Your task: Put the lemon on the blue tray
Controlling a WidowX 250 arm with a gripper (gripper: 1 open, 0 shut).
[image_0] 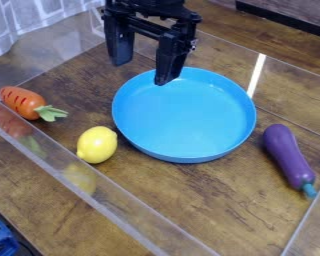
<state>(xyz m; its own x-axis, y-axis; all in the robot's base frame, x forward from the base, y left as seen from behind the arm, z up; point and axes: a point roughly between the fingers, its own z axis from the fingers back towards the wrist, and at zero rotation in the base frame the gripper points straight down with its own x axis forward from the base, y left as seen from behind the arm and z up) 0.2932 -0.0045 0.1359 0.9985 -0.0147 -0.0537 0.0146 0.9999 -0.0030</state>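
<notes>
The tool [141,72] is wide open, with its two fingers spread and nothing between them. It hangs up high in the view, over the far side of the blue tray [190,115]. The lemon [97,145] sits on the wooden worktop [190,197], just beside the tray's rim, on the left side of the view. I can't tell if it touches the rim.

So from the tool, the lemon is toward the camera and a bit to the left. It looks a little longer from near to far than from side to side. I think the next job is to move the tool that way, go down, and put one finger on each side. The finger by the tray might bump the rim. The carrot [27,101] is farther back, to the left of the lemon, so it should be out of the way.
</notes>
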